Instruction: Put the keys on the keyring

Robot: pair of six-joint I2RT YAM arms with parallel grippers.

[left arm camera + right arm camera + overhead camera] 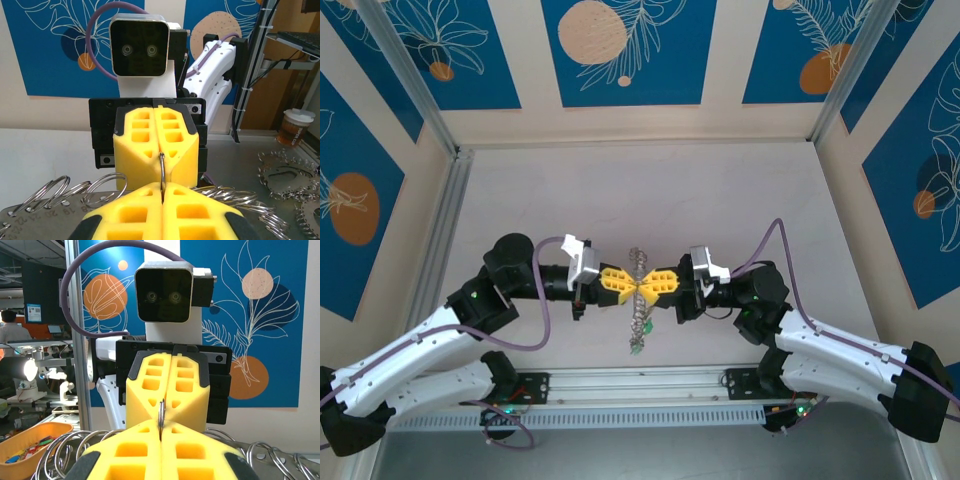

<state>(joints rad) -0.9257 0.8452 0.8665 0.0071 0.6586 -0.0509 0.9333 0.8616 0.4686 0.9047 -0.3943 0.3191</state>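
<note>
Both yellow-fingered grippers meet tip to tip over the middle of the table. My left gripper (631,285) (163,187) and my right gripper (646,285) (161,428) are each shut on the same thin grey metal ring, the keyring (163,167) (161,414), seen edge-on. From above, a metal plate hung with wire rings shows edge-on as a lumpy band running away from me, with a green tag (635,349) at its near end. Several wire rings (102,184) and a numbered metal plate (45,212) sit just beneath the fingers. The keys are out of view.
A plastic cup (295,127) and flat metal discs (285,175) stand off to one side. An orange tray (25,442) lies beyond the cell. Aluminium posts (415,85) and patterned wall panels (620,50) enclose the table. A rail (640,385) runs along the near edge.
</note>
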